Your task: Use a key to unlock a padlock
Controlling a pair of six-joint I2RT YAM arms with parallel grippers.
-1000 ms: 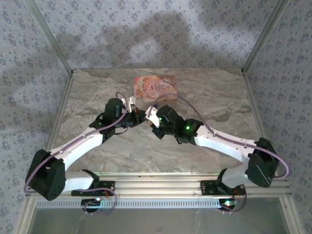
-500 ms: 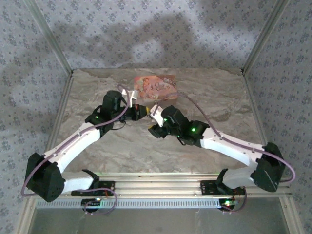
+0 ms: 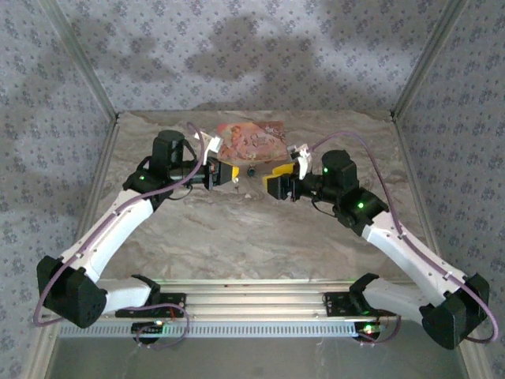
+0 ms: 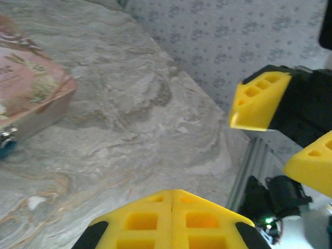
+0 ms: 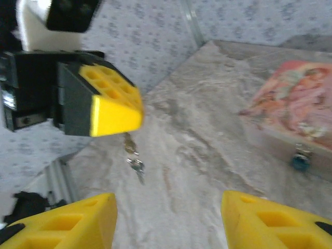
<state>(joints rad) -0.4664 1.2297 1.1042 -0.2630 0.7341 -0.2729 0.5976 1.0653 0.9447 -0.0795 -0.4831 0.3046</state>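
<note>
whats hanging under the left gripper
Small keys dangle under the left gripper, above the marble table. Their top end is covered by the shut yellow pads, so how they are pinched cannot be seen.
</note>
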